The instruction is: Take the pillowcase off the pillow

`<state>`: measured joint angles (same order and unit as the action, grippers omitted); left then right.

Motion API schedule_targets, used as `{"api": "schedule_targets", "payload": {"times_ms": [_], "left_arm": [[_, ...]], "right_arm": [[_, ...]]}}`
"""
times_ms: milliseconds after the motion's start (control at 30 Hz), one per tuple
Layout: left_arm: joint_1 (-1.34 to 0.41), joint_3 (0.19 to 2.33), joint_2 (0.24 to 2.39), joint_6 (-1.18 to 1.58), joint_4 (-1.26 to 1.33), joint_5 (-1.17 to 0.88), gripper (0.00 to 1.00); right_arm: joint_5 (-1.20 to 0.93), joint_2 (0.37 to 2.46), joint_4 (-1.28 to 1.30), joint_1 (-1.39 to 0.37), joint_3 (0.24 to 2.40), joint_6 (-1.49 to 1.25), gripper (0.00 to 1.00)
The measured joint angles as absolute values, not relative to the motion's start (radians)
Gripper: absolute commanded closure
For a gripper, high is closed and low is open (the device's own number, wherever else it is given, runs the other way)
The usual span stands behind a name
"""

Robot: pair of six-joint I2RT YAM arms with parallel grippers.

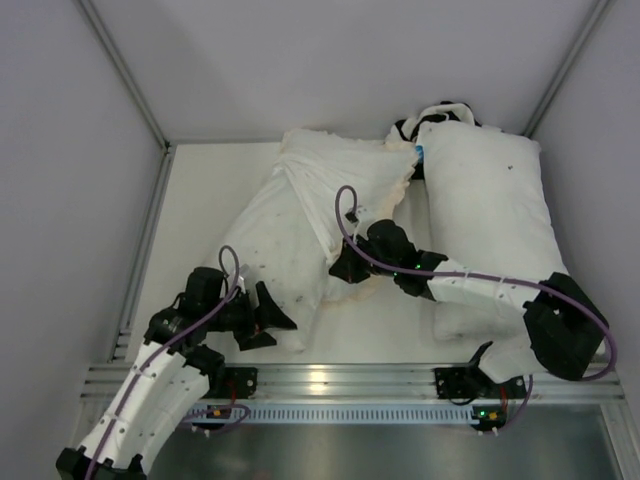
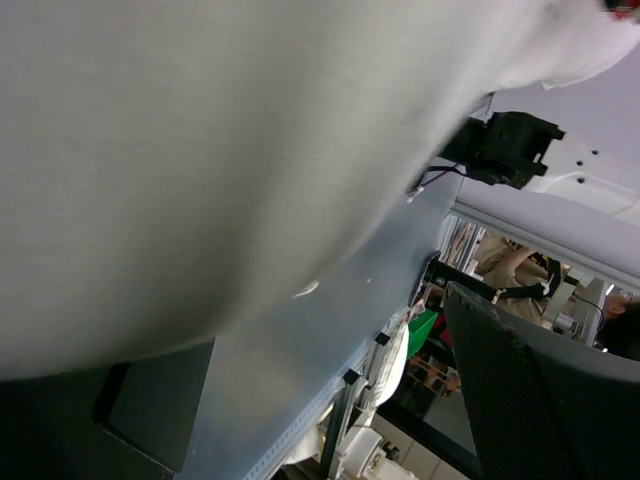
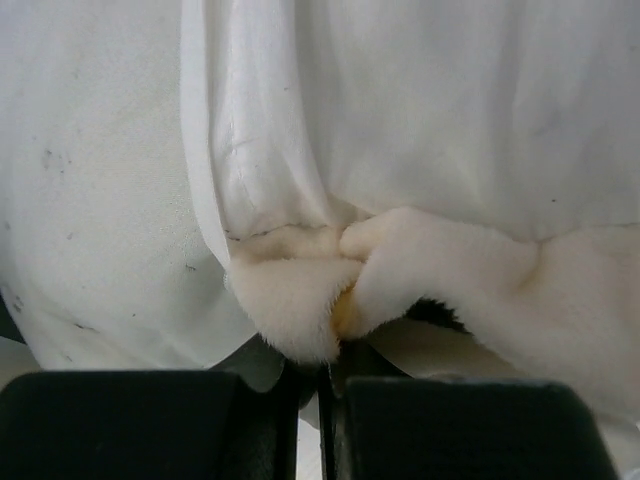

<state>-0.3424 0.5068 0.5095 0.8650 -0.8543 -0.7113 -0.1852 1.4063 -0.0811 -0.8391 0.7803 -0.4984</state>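
While the right hand [image 3: 325, 385] clamps the pillowcase [image 1: 345, 180] by its frilled edge, the pillow [image 1: 272, 245] lies half bared beside the open left hand [image 1: 265, 322]; its far half is not yet uncovered.

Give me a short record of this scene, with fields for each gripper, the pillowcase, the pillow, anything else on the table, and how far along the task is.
right gripper: shut on the pillowcase's plush cream frill
left gripper: open, at the pillow's near end
pillowcase: cream-white side up, bunched over the pillow's far end
pillow: white with dark specks, lying diagonally, near part uncovered
other items: longer white pillow on the right; black-and-white cloth at its far end
task state: pillowcase partly off, not yet free of the pillow
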Motion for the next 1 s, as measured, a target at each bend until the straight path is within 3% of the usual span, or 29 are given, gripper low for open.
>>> {"api": "schedule_targets", "payload": {"times_ms": [367,633,700,733,767,800,833,1000], "left_arm": [[-0.342,0.472,0.565,0.871,-0.833,-0.635,0.01],[-0.343,0.378,0.602,0.943,-0.660,-0.632,0.02],[-0.343,0.372,0.632,0.953,-0.625,-0.635,0.21],[-0.343,0.372,0.650,0.958,-0.605,-0.638,0.36],[-0.344,0.372,0.662,0.963,-0.590,-0.640,0.54],[-0.344,0.372,0.671,0.969,-0.576,-0.641,0.85],[-0.344,0.372,0.675,0.971,-0.566,-0.642,1.00],[-0.344,0.405,0.647,0.970,-0.547,-0.661,1.00]], "right_arm": [[-0.187,1.360,-0.061,-0.824,0.846,-0.537,1.00],[-0.230,1.355,-0.081,-0.822,0.829,-0.604,1.00],[-0.233,1.354,-0.087,-0.825,0.818,-0.616,1.00],[-0.233,1.353,-0.088,-0.826,0.815,-0.622,1.00],[-0.233,1.348,-0.089,-0.828,0.808,-0.627,1.00],[-0.233,1.344,-0.091,-0.830,0.803,-0.630,1.00],[-0.232,1.338,-0.093,-0.831,0.797,-0.632,1.00],[-0.215,1.316,-0.086,-0.834,0.786,-0.629,1.00]]}}
